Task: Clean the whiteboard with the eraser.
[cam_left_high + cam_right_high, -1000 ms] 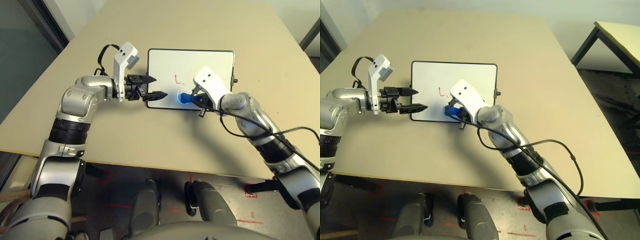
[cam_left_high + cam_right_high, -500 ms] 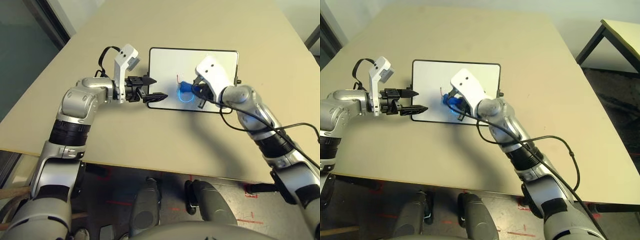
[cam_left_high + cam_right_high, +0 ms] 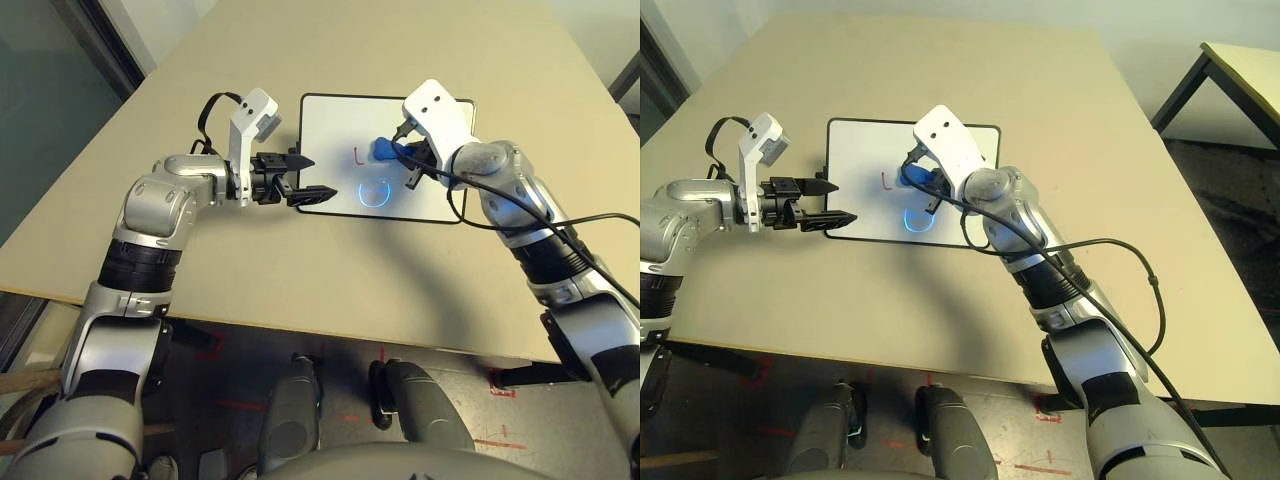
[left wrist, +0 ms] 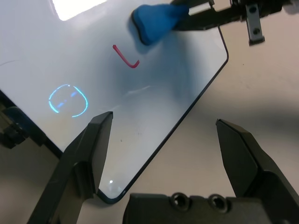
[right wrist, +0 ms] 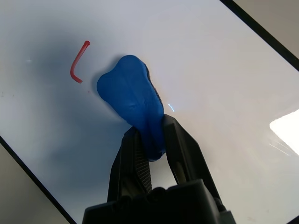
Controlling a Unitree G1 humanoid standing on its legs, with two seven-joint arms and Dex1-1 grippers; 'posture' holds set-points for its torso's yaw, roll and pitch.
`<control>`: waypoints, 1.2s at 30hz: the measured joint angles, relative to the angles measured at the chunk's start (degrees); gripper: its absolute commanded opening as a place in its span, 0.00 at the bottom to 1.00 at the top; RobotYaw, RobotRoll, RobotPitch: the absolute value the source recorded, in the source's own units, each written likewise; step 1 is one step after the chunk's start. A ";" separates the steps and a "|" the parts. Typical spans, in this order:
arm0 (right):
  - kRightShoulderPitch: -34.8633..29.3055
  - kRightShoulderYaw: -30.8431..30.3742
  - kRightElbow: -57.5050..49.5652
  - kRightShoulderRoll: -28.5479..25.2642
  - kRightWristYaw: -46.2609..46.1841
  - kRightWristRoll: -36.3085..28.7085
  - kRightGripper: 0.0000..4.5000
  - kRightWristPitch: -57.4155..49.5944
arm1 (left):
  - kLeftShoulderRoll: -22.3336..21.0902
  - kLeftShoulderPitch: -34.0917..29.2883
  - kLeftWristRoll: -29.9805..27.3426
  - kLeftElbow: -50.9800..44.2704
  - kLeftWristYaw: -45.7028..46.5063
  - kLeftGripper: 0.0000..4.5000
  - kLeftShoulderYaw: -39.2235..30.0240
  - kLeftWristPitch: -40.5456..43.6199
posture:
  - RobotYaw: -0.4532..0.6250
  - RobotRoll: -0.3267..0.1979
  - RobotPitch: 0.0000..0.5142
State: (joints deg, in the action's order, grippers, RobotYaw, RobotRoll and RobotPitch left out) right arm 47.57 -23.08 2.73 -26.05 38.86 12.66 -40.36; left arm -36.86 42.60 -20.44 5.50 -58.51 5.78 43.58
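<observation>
Table (image 3: pixel 240 270): no change, bd still flat on it. Whiteboard (image 3: pixel 330 120): mostly white now, w/ one short red mark left on its L half.

L gripper (image 3: pixel 322 177): same spot as 1 sec ago, fingers spread, nothing btwn them, tips over the bd's L edge. Not helping w/ the wipe; prob. fine as is, tho it could steady the bd if that starts to slide.

R gripper (image 5: pixel 150 125): has gone from the near part of the bd to farther back & a bit R. Claw is clamped on the narrow end of the blue eraser (image 5: pixel 124 88), wide end sticking out past the tips.

Eraser: over the mid of the bd, just R of the red. A sec ago it was nr the bd's near edge, then up beside the mark; now apart from it. Can't tell if it's pressed to the surface.

Blue ring of light (image 4: pixel 86 100): in full view nr the near edge now the eraser's off it. Looks like glare, not ink, so ignore.

Red mark (image 5: pixel 74 65): small bit to its R is gone, main hooked stroke remains. So job's nearly done, IMO: next, go L across the stroke w/ firm contact. Risk: too light a pass leaves red behind.
</observation>
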 measured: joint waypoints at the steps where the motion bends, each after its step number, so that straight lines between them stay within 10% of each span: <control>1: -1.31 -0.41 -1.61 -0.01 0.36 0.09 0.13 -0.32 | -0.02 0.01 0.02 0.01 0.01 1.00 0.00 0.00 | 0.41 0.62 0.31; 9: -5.88 -3.28 -7.15 -0.38 2.62 0.66 0.13 -2.47 | -0.04 0.00 0.01 0.01 -0.08 1.00 0.00 0.00 | 0.41 0.62 0.31; 18: 4.12 0.40 3.58 3.28 -0.92 0.68 0.13 1.18 | -0.03 0.00 0.03 0.01 -0.11 1.00 0.09 0.00 | 0.42 0.62 0.30; 29: -5.67 -4.41 -7.15 2.04 4.17 0.83 0.13 -1.35 | -0.18 -0.21 -0.06 -0.18 0.33 1.00 -0.03 0.15 | 0.42 0.62 0.29; 36: 5.25 -1.47 5.12 3.95 0.83 0.80 0.13 2.15 | -0.11 -0.22 -0.10 -0.45 0.50 1.00 -0.01 0.16 | 0.42 0.62 0.29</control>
State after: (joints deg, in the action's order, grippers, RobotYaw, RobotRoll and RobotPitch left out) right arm 52.82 -24.55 7.85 -22.10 39.69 13.46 -38.22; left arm -36.97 42.38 -20.55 5.05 -58.01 5.77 43.74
